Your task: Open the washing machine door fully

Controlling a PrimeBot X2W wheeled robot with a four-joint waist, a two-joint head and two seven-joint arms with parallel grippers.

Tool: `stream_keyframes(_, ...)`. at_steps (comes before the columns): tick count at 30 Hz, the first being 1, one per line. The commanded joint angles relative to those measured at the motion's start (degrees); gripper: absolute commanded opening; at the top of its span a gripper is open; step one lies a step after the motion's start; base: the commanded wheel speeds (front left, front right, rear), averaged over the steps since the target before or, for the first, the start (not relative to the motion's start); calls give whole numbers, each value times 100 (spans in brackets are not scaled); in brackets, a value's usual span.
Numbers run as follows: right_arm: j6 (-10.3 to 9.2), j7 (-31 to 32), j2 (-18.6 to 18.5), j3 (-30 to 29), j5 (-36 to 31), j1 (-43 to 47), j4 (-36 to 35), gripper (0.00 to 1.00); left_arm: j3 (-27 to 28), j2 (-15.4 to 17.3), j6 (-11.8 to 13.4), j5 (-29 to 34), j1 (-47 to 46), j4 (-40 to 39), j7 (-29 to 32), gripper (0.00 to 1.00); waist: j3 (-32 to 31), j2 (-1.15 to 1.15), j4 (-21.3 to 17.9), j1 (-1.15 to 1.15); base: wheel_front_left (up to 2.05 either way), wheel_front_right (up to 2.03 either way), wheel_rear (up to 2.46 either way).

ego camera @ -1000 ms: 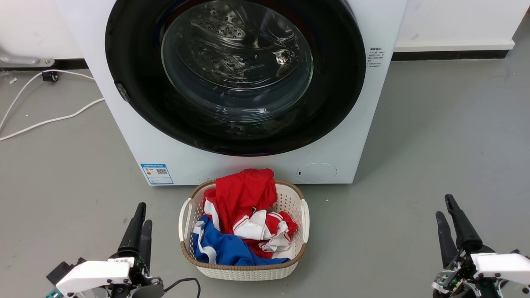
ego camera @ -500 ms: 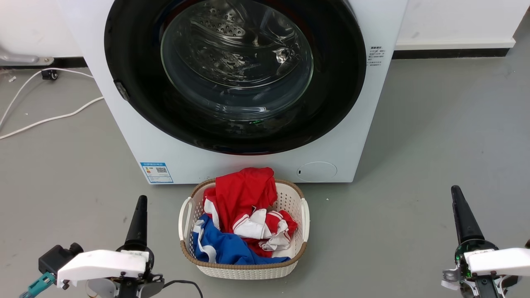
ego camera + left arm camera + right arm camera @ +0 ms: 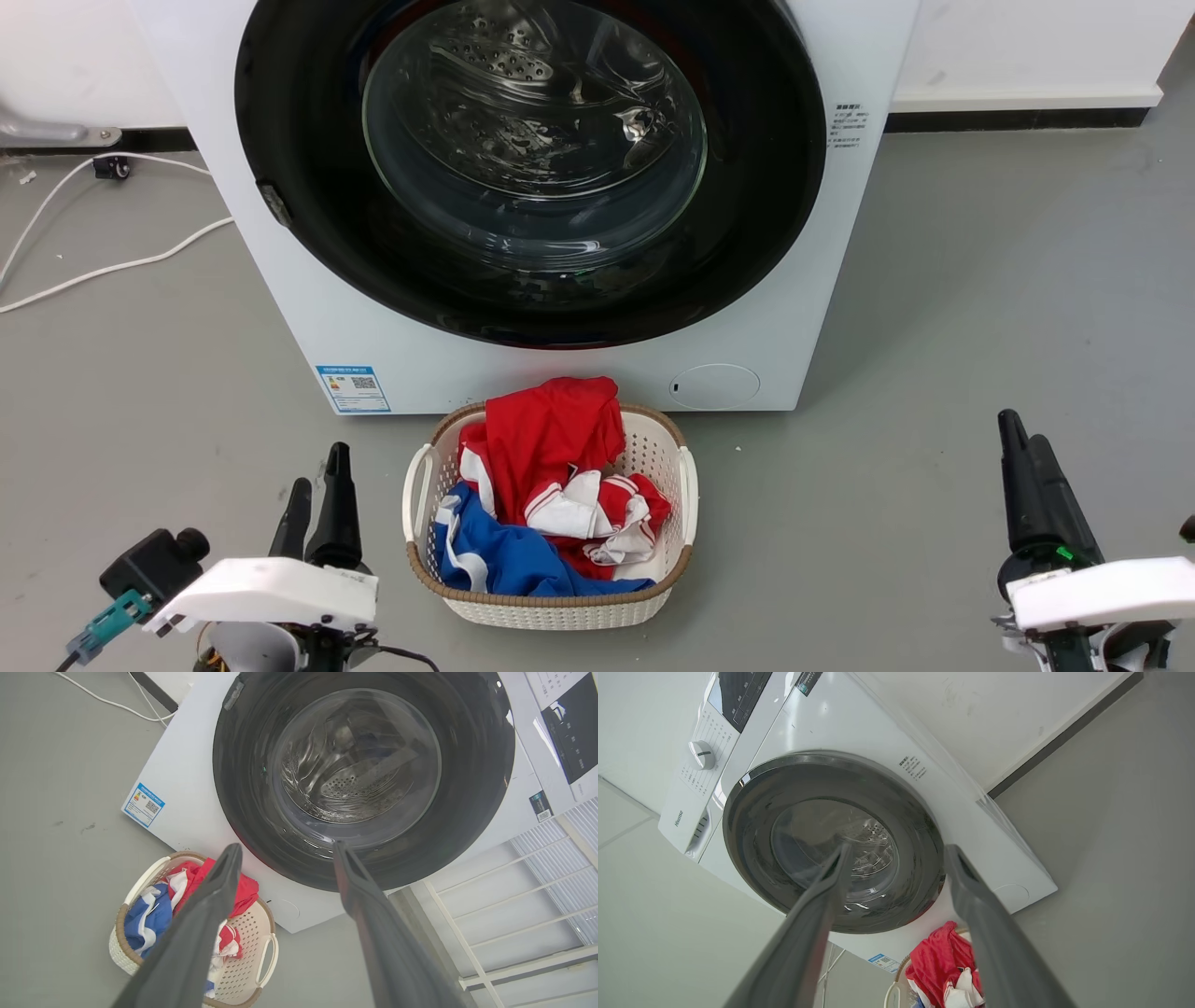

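Observation:
The washing machine (image 3: 373,345) is a white box facing me. Its washing machine door (image 3: 532,140), a glossy black ring around a clear glass bowl, lies flush against the front. The steel drum shows through the glass. My left gripper (image 3: 317,471) hovers low at the left of the basket, open and holding nothing. My right gripper (image 3: 1020,429) hovers low at the right, open and holding nothing. Both are well short of the door. Between the spread fingers, the left wrist view of my left gripper (image 3: 286,845) shows the door (image 3: 364,765). My right gripper (image 3: 899,848) likewise frames the door (image 3: 808,826).
A cream laundry basket (image 3: 551,611) with red, white and blue clothes stands on the grey floor right before the machine, between my arms. White cables (image 3: 112,271) trail over the floor at the left. A blue label (image 3: 353,389) and a round flap (image 3: 714,386) sit low on the machine.
Both grippers have rolled at the wrist, through an edge-on pose to one showing both fingers again. The right one has crept slightly up. The door has not moved.

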Motion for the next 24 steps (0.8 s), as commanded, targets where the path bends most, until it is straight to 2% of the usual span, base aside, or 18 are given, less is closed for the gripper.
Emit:
stream_keyframes(1,9,-61,-20,37,-293,-11,-157,100,-72,78,70,237,-30,-137,-66,100,0,0,1,0,0,0,0)
stream_keyframes(11,10,-256,-20,149,-1250,136,-330,100,-438,250,353,982,40,-272,-263,100,-10,0,1,0,0,0,0)
stream_keyframes(24,11,-514,-20,174,-2264,348,-591,100,-723,356,437,1826,188,-455,-518,100,-14,0,21,0,0,0,0)
